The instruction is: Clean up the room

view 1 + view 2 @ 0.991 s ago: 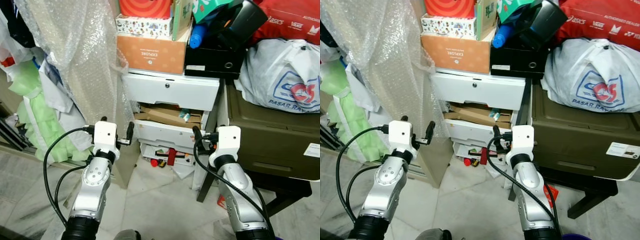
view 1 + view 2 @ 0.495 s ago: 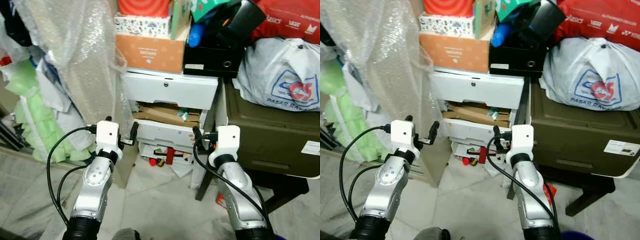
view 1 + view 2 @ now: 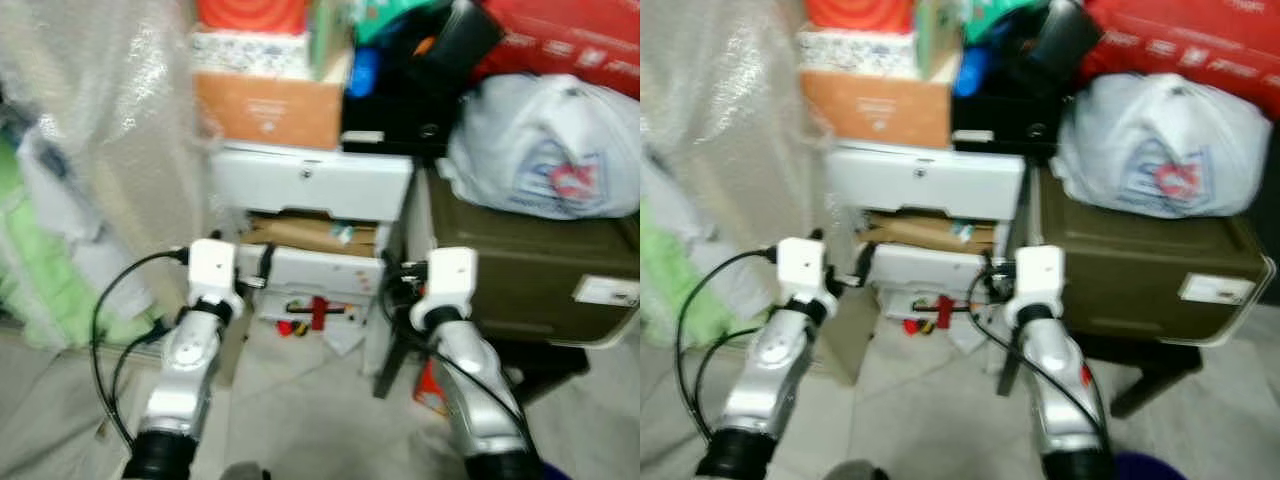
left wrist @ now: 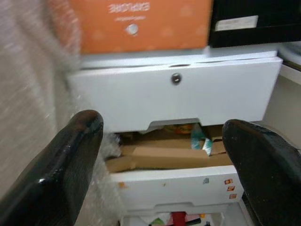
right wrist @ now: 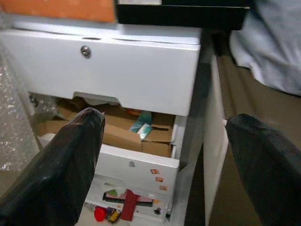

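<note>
A white drawer unit point(image 3: 315, 185) stands ahead of me, its upper drawer point(image 4: 174, 92) shut. The drawer below it is open and holds brown cardboard point(image 5: 120, 134) and a small teal packet point(image 5: 141, 123). At the bottom, red clutter point(image 3: 318, 312) lies in the lowest compartment. Both arms are raised in front of the unit, short of it. My left gripper point(image 3: 232, 258) is open with nothing between its fingers point(image 4: 70, 160). My right gripper point(image 3: 425, 272) is open too, and its fingers point(image 5: 268, 165) hold nothing.
An orange box point(image 3: 268, 108) and a black case point(image 3: 395, 115) sit on the drawer unit. To the right, a white plastic bag point(image 3: 545, 150) rests on a dark green trunk point(image 3: 510, 270). Bubble wrap point(image 3: 100, 130) hangs at the left. Pale marble floor point(image 3: 300, 410) lies below.
The whole picture has slid left and blurred, so the camera has turned right. Both arms keep their pose and both grippers stay open.
</note>
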Controlling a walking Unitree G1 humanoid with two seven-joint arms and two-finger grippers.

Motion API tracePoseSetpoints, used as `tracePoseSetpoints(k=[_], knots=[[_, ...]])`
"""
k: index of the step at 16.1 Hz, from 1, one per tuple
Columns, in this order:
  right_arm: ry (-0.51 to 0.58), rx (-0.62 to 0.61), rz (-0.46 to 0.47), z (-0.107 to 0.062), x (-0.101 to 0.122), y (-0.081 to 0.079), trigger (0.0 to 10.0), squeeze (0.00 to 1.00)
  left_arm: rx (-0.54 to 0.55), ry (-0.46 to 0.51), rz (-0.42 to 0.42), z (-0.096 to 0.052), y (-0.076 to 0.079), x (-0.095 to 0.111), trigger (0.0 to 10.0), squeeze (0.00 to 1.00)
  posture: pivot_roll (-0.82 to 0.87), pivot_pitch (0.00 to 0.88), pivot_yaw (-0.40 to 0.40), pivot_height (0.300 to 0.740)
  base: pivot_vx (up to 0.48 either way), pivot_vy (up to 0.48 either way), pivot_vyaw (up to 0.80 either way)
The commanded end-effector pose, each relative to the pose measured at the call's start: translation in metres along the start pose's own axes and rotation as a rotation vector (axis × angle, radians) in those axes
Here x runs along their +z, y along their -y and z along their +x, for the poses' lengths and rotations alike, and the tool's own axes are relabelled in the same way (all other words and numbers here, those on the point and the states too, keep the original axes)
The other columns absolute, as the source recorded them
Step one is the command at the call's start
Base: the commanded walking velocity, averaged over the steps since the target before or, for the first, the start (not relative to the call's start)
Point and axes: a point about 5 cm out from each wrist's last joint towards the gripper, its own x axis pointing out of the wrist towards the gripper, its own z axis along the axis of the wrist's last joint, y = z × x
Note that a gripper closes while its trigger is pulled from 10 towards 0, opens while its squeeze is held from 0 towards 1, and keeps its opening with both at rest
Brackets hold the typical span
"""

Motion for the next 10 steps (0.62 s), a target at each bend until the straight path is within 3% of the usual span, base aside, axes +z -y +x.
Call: tracePoseSetpoints(k=[1, 5, 10], knots=[[-0.020, -0.021, -0.006, -0.0010, -0.0031, 0.0076, 10.0, 0.00, -0.036, 0.013, -0.008, 0.0005, 0.0060, 0.0023, 10.0, 0.00, -0.01, 0.000, 0.024, 0.740, 0.000, 0.000, -0.79], [-0.017, -0.020, -0.011, -0.0003, -0.0029, 0.0076, 10.0, 0.00, -0.060, 0.027, -0.020, 0.0005, 0.0090, 0.0039, 10.0, 0.00, -0.01, 0.000, 0.025, 0.740, 0.131, 0.000, -0.78], [-0.014, -0.017, -0.012, 0.0007, -0.0027, 0.0072, 10.0, 0.00, -0.074, 0.032, -0.024, 0.0007, 0.0095, 0.0044, 10.0, 0.00, -0.01, 0.000, 0.026, 0.740, 0.332, 0.000, 0.00]])
